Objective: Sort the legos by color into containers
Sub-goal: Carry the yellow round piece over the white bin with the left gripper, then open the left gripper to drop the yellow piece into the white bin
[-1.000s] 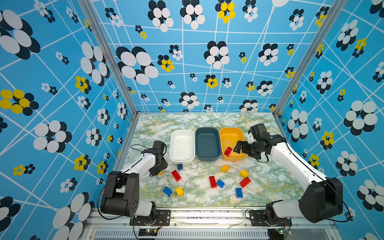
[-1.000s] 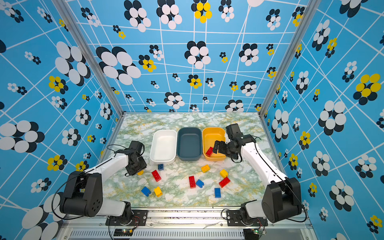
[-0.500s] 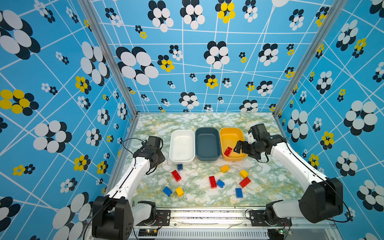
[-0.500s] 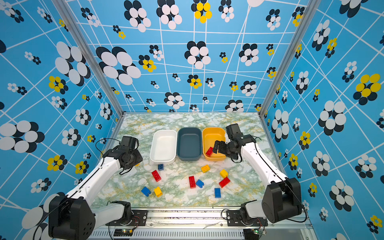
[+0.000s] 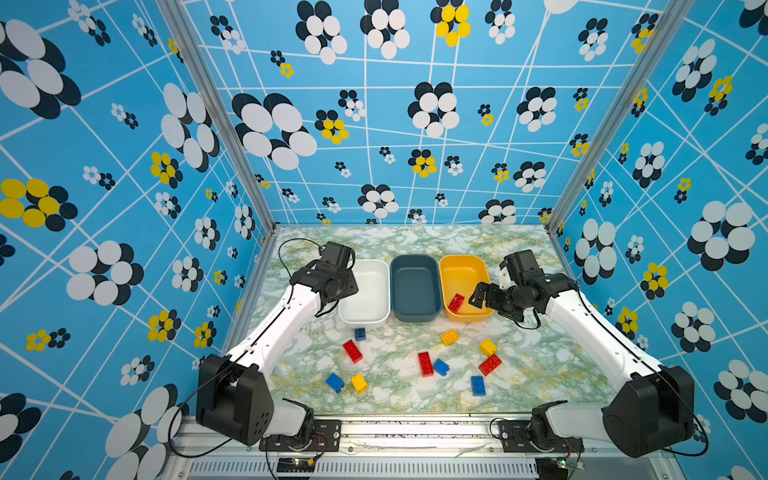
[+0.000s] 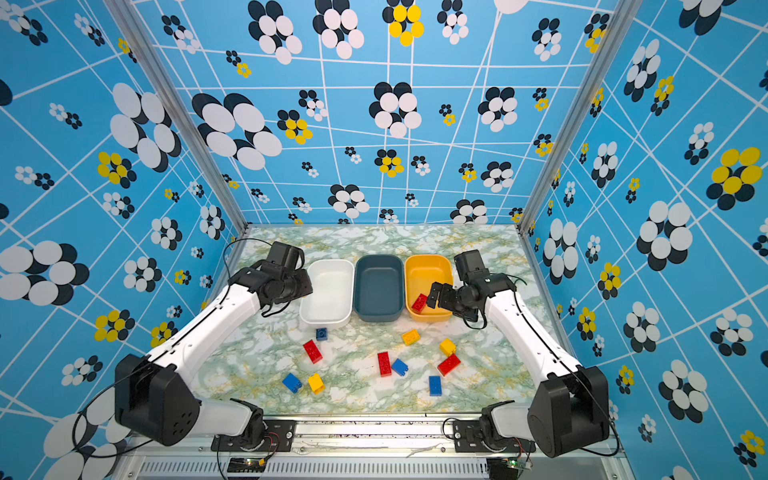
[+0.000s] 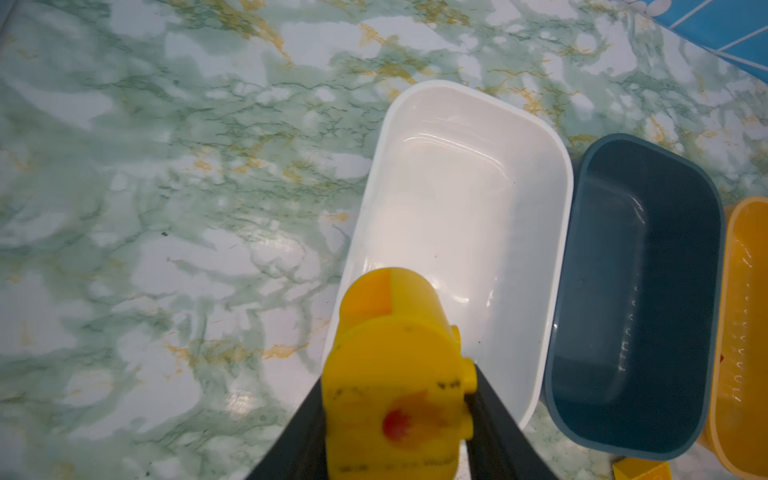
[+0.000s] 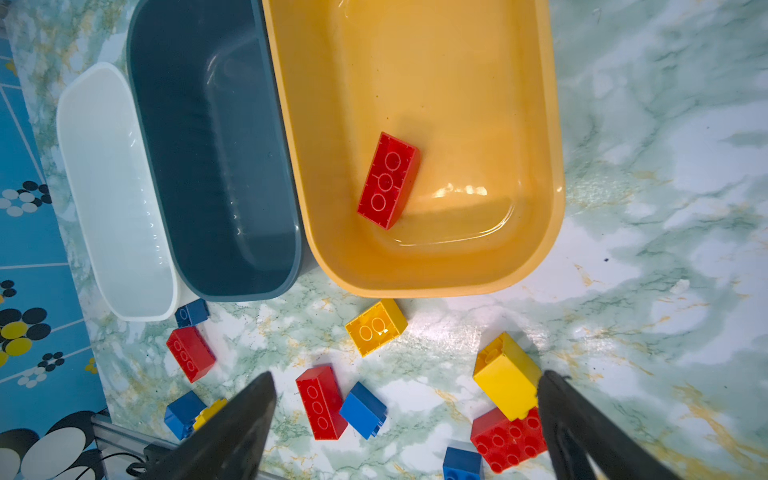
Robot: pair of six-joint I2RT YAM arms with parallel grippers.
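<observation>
My left gripper is shut on a yellow lego and hangs over the near left rim of the white container. The slate container beside it holds nothing. A red lego lies in the yellow container. My right gripper stands open and holds nothing, above that container's near right rim. Several red, blue and yellow legos lie loose on the marble table, among them a red one and a blue one.
The three containers stand side by side at mid-table. A small blue lego lies right against the white container's near wall. Patterned blue walls close in the table on the left, right and back. A metal rail runs along the front.
The left arm has lifted from the table's left side and swung toward the white container with the yellow lego. The right arm has stayed still.
</observation>
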